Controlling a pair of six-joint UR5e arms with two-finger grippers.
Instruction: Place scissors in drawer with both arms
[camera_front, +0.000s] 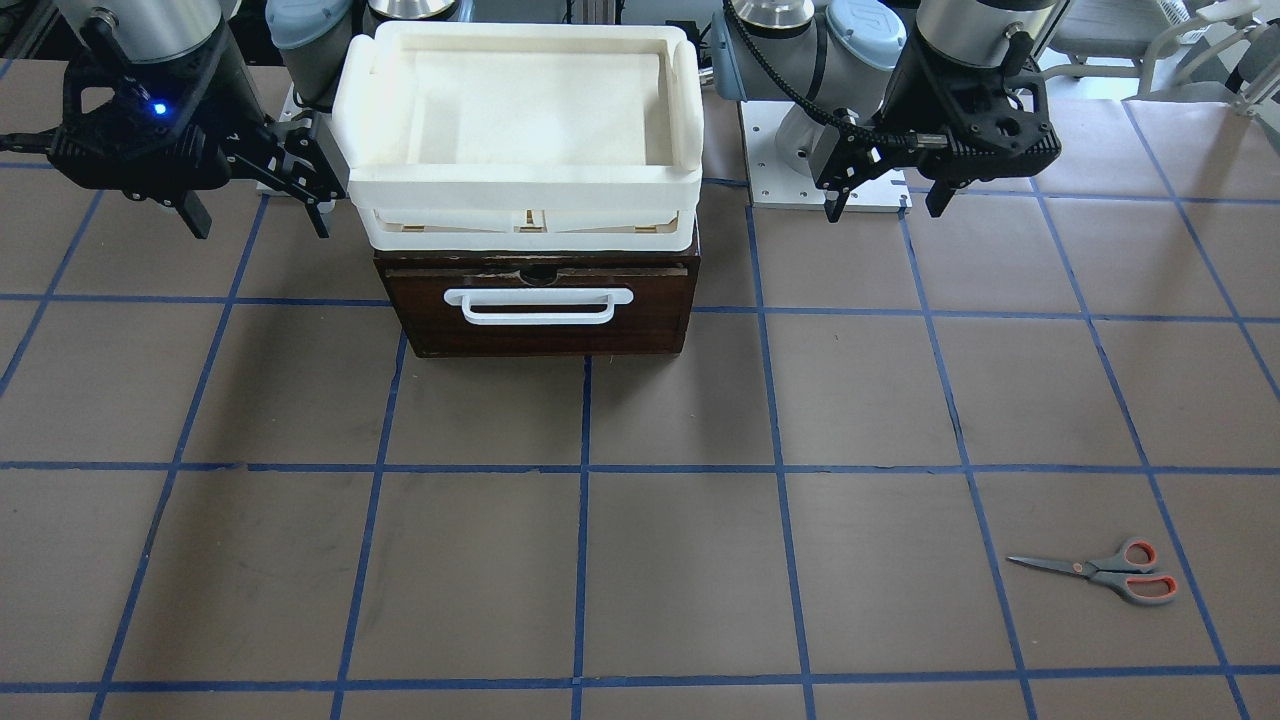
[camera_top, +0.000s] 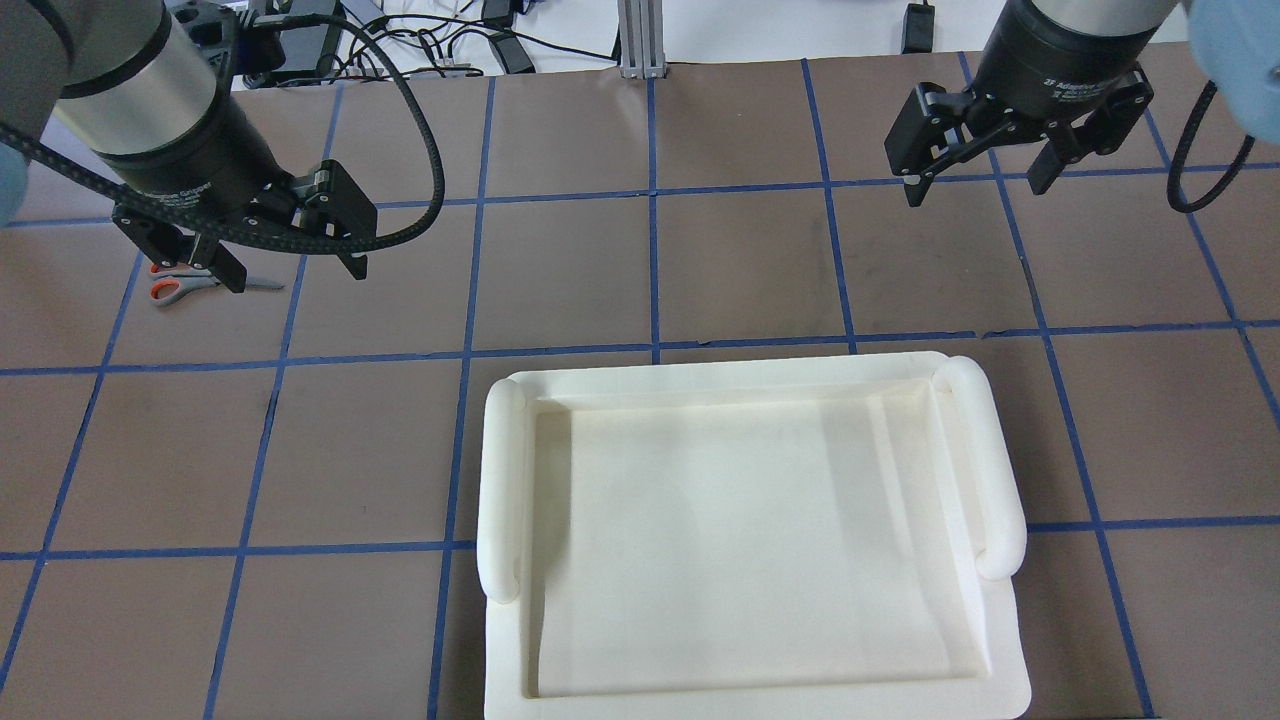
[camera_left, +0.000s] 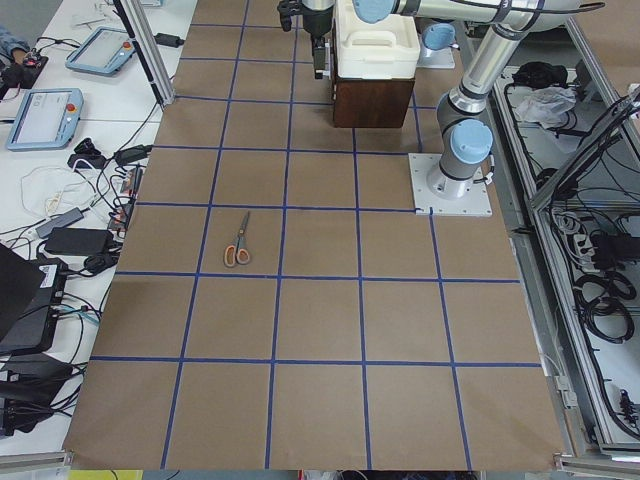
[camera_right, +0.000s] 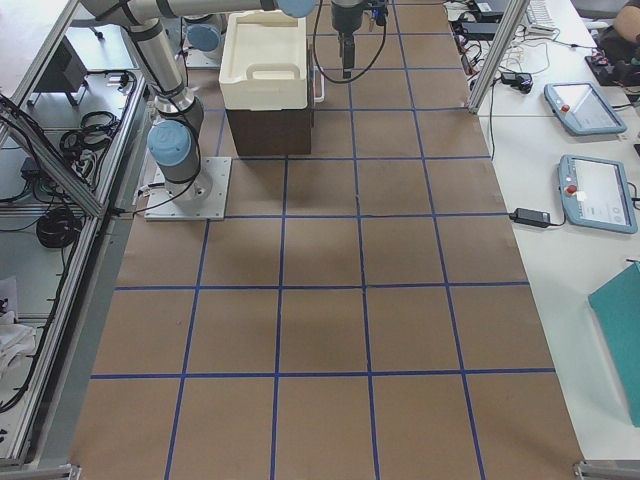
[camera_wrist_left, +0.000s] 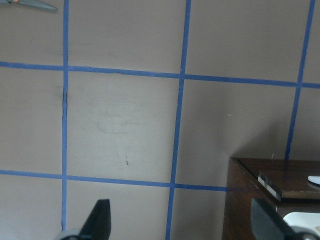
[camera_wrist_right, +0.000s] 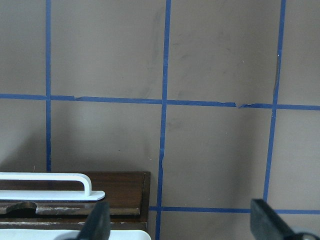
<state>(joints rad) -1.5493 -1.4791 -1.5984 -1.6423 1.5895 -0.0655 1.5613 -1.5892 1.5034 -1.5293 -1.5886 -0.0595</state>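
The scissors (camera_front: 1110, 572) lie flat on the brown table, far out on my left side, grey handles with orange-red inner loops. From overhead the scissors (camera_top: 188, 288) are partly covered by my left gripper (camera_top: 295, 270), which hangs open well above them. Only their blade tip (camera_wrist_left: 35, 4) reaches the left wrist view's top corner. The dark brown drawer (camera_front: 650, 320) with its white bar handle (camera_front: 538, 305) stands shut at the table's middle, near the robot. My right gripper (camera_front: 255, 205) hovers open beside the drawer, empty. My left gripper (camera_front: 880, 195) holds nothing either.
A white foam-like tray (camera_front: 520, 190) sits on top of the drawer's cabinet and hides it from overhead (camera_top: 505, 480). Both arm base plates (camera_front: 800, 185) stand behind the cabinet. Blue tape lines grid the table.
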